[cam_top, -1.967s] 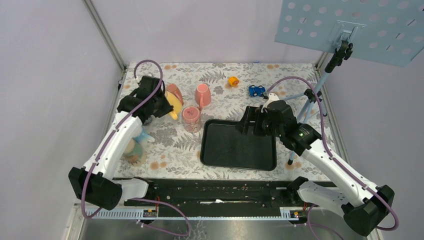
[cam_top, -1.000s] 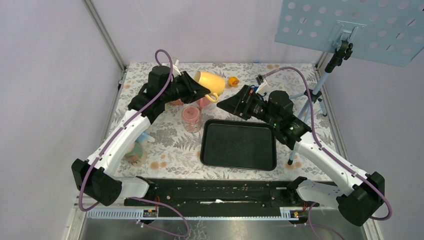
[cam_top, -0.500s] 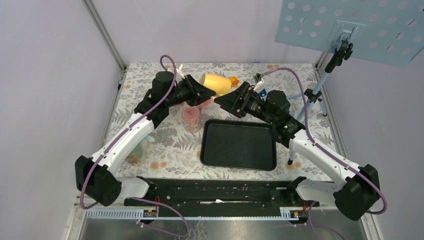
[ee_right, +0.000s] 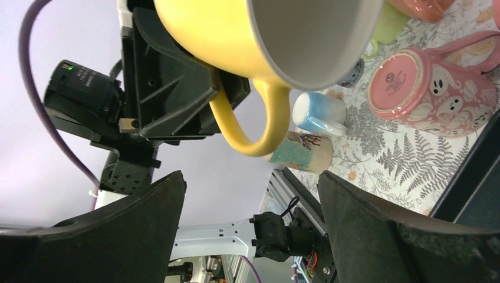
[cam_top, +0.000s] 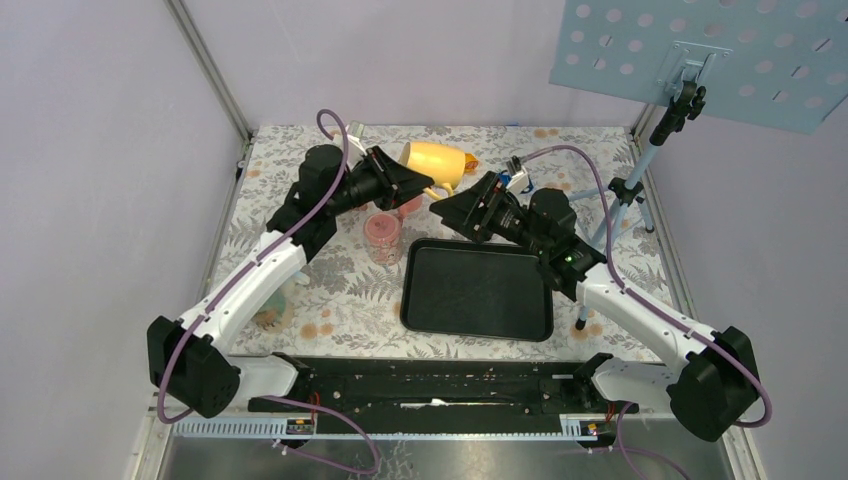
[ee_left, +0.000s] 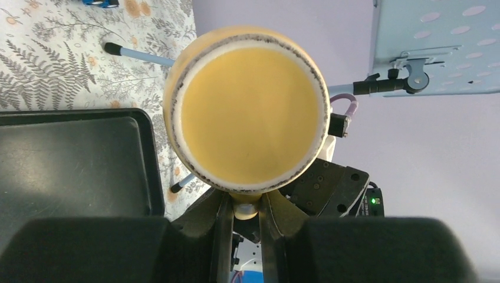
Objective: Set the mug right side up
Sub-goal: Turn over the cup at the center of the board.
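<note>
Mug is gripped by its handle in the left claw, upper centre; right claw is spread beside it.

Left pincer grips the yellow mug by its handle.

Yellow mug, sideways, in midair
</note>
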Tool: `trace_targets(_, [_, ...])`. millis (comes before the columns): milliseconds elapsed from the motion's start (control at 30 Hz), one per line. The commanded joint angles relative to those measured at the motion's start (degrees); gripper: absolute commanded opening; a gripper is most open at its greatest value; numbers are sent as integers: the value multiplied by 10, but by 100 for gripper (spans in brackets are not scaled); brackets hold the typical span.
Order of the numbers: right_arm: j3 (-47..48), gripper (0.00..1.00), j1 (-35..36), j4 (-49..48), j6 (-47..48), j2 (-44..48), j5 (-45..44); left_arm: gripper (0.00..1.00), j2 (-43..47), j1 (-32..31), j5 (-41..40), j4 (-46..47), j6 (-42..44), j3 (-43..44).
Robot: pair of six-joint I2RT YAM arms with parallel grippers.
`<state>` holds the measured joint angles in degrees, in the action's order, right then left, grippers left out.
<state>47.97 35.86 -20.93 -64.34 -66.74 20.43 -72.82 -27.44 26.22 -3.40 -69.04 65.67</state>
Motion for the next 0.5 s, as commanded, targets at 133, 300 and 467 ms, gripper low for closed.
trace_targets(133, [52, 85, -16, -94, -27, -23, 24, 0, 42, -2, 56, 163, -45, -19])
trace_targets(300, [54, 75, -26, -127, -52, -34, 45, 0, 47, -3, 65, 189, -59, -33])
trace_targets(467, [51, 65, -27, -154, -74, -41, 59, 0, 39, -9, 64, 216, -71, -38])
